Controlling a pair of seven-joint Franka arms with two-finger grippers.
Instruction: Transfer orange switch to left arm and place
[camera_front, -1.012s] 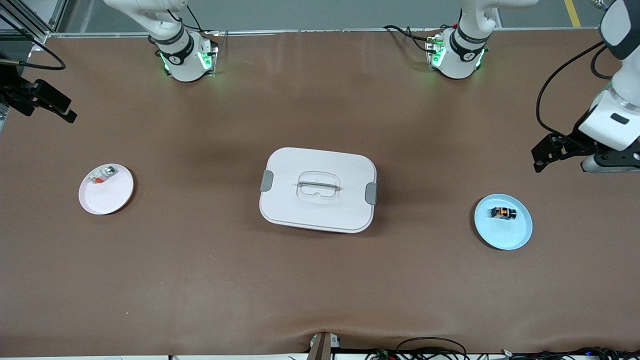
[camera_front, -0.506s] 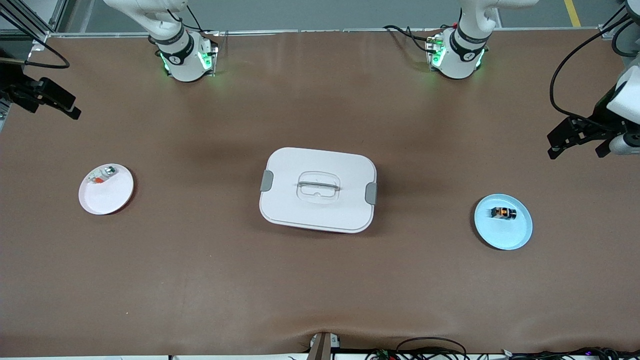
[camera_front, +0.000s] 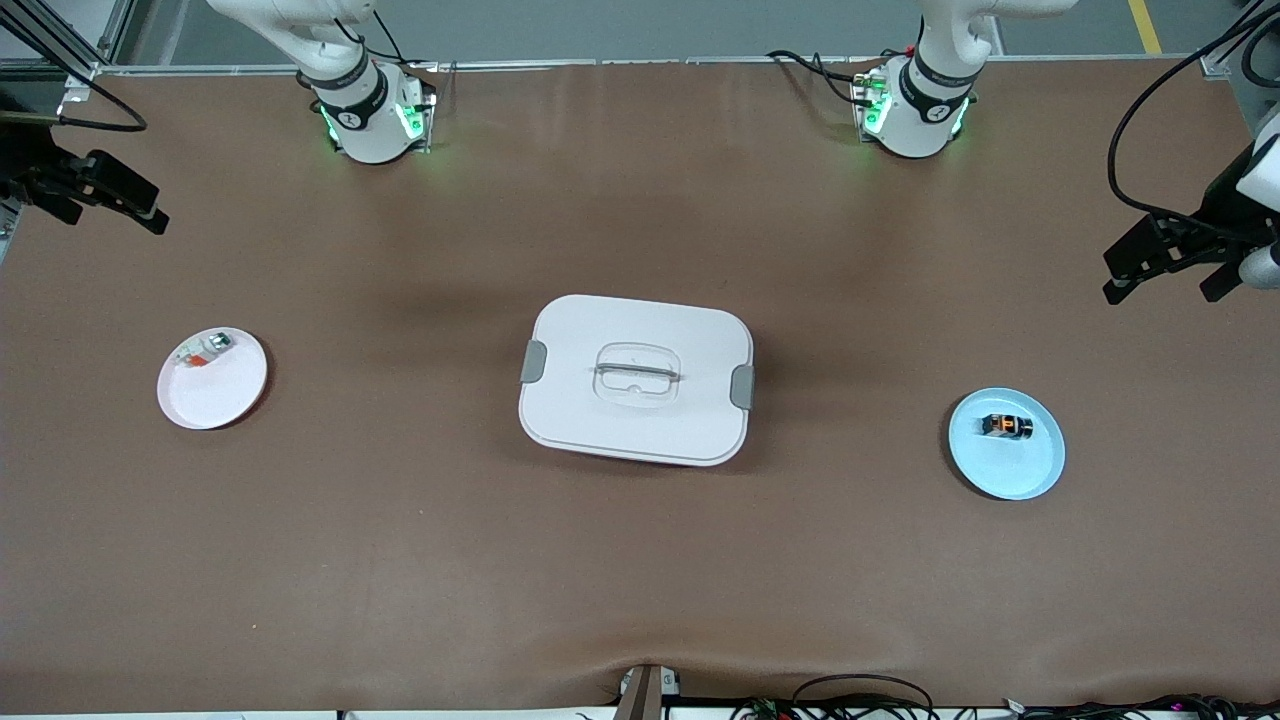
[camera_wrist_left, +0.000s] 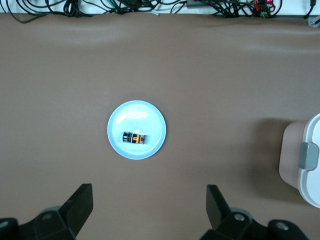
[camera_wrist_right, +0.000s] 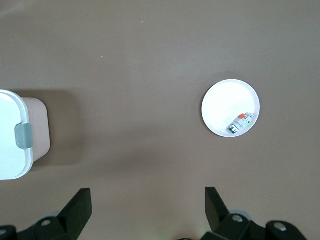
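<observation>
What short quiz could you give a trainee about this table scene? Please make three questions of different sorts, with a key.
1. True or false: the orange switch lies on the white plate.
2. Which thing stands between the two plates? A: the box; B: a bottle; C: a drawer.
3. Fill in: the left pincer and the right pincer are both ____ and hold nothing.

Key:
1. True.
2. A. The box stands mid-table, with the white plate toward the right arm's end.
3. Open. Each hangs over bare table near its own end.
</observation>
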